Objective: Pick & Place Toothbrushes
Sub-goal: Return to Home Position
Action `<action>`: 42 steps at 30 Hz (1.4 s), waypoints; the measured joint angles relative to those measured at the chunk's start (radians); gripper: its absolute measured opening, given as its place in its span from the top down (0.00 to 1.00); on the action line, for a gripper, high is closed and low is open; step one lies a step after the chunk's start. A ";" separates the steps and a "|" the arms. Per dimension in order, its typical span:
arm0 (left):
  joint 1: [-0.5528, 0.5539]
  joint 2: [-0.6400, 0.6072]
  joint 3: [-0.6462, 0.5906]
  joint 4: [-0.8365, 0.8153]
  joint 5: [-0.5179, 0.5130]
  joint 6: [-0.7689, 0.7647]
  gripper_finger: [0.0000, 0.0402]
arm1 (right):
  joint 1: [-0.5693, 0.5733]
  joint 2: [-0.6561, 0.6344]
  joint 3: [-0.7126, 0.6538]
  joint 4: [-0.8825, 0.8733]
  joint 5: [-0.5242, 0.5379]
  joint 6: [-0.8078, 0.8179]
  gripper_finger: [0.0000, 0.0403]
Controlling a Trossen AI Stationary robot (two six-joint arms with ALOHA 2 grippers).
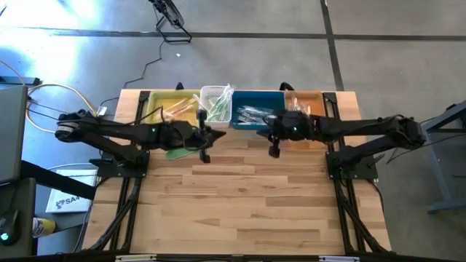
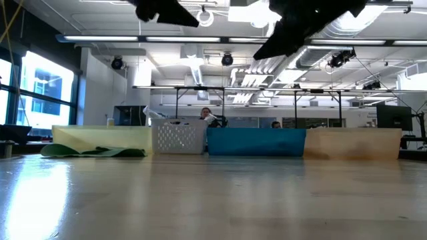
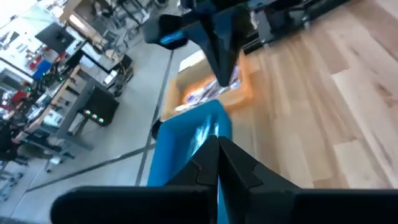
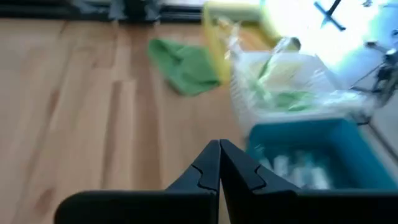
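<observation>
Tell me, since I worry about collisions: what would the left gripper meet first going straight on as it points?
Probably the blue bin: the left gripper, tips shut, aims at its wall. The right gripper and orange bin lie beyond; depth is unclear.

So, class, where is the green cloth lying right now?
In the high view, the green cloth lies on the table, left of centre, in front of the yellow bin, beside the left gripper.

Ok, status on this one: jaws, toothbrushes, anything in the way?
Left gripper, right gripper: jaws shut, empty, raised near bins. Toothbrushes lie in bins. Green cloth on table by left gripper.
</observation>
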 joint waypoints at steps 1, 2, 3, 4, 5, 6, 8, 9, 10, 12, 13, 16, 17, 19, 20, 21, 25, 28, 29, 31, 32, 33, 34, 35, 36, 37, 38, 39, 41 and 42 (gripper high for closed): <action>-0.007 0.000 -0.030 0.043 0.000 0.000 1.00 | 0.013 -0.009 -0.026 0.014 0.004 0.015 1.00; -0.013 0.000 -0.060 0.072 0.001 0.001 1.00 | 0.028 -0.018 -0.053 0.043 0.008 0.029 1.00; -0.020 0.001 -0.083 0.098 0.008 0.004 1.00 | 0.040 -0.028 -0.079 0.065 0.017 0.047 1.00; -0.027 0.002 -0.103 0.122 0.014 0.007 1.00 | 0.049 -0.042 -0.106 0.078 0.026 0.065 1.00; -0.033 0.001 -0.119 0.144 0.015 0.007 1.00 | 0.058 -0.057 -0.130 0.087 0.038 0.079 1.00; -0.038 0.000 -0.132 0.163 0.015 0.006 1.00 | 0.067 -0.073 -0.151 0.092 0.050 0.095 1.00; -0.038 -0.003 -0.149 0.181 0.015 0.007 1.00 | 0.080 -0.104 -0.186 0.117 0.070 0.115 1.00; -0.037 -0.009 -0.153 0.175 0.015 0.008 1.00 | 0.086 -0.122 -0.205 0.133 0.078 0.123 1.00; -0.037 -0.013 -0.153 0.180 0.014 0.013 1.00 | 0.089 -0.144 -0.221 0.142 0.080 0.128 1.00; -0.036 -0.030 -0.151 0.184 0.011 0.039 1.00 | 0.090 -0.192 -0.248 0.159 0.080 0.132 1.00; -0.036 -0.040 -0.151 0.182 0.011 0.058 1.00 | 0.090 -0.216 -0.260 0.171 0.081 0.132 1.00; -0.036 -0.068 -0.151 0.181 0.011 0.104 1.00 | 0.089 -0.303 -0.295 0.178 0.085 0.133 1.00; -0.036 -0.079 -0.151 0.175 0.010 0.111 1.00 | 0.089 -0.330 -0.302 0.177 0.089 0.133 1.00; -0.036 -0.099 -0.151 0.163 0.007 0.119 1.00 | 0.089 -0.384 -0.319 0.175 0.111 0.132 1.00; -0.036 -0.109 -0.154 0.162 0.000 0.122 1.00 | 0.089 -0.413 -0.329 0.174 0.119 0.130 1.00; -0.036 -0.119 -0.162 0.167 -0.007 0.124 1.00 | 0.089 -0.440 -0.339 0.171 0.125 0.126 1.00; -0.036 -0.175 -0.218 0.167 -0.016 0.114 1.00 | 0.089 -0.532 -0.364 0.139 0.130 0.116 1.00; -0.036 -0.237 -0.265 0.168 -0.041 0.097 1.00 | 0.089 -0.585 -0.365 0.086 0.133 0.120 1.00; -0.036 -0.264 -0.283 0.166 -0.042 0.094 1.00 | 0.089 -0.603 -0.365 0.069 0.141 0.121 1.00; -0.036 -0.318 -0.314 0.167 -0.043 0.088 1.00 | 0.089 -0.638 -0.365 0.036 0.156 0.123 1.00; -0.036 -0.347 -0.329 0.172 -0.043 0.086 1.00 | 0.089 -0.652 -0.365 0.018 0.156 0.123 1.00; -0.036 -0.378 -0.345 0.170 -0.043 0.086 1.00 | 0.089 -0.665 -0.365 0.005 0.156 0.124 1.00; -0.036 -0.407 -0.359 0.167 -0.044 0.088 1.00 | 0.089 -0.678 -0.365 -0.007 0.156 0.125 1.00; -0.036 -0.434 -0.372 0.168 -0.044 0.098 1.00 | 0.089 -0.691 -0.365 -0.019 0.156 0.127 1.00; -0.036 -0.459 -0.387 0.171 -0.044 0.107 1.00 | 0.089 -0.701 -0.365 -0.025 0.156 0.127 1.00; -0.036 -0.486 -0.403 0.166 -0.044 0.119 1.00 | 0.089 -0.711 -0.365 -0.026 0.156 0.127 1.00; -0.036 -0.512 -0.418 0.161 -0.044 0.130 1.00 | 0.089 -0.720 -0.365 -0.031 0.156 0.127 1.00; -0.036 -0.536 -0.433 0.160 -0.045 0.135 1.00 | 0.089 -0.732 -0.365 -0.043 0.156 0.127 1.00; -0.036 -0.583 -0.459 0.146 -0.044 0.139 1.00 | 0.089 -0.754 -0.365 -0.061 0.156 0.127 1.00; -0.036 -0.607 -0.474 0.134 -0.044 0.140 1.00 | 0.089 -0.765 -0.365 -0.075 0.156 0.127 1.00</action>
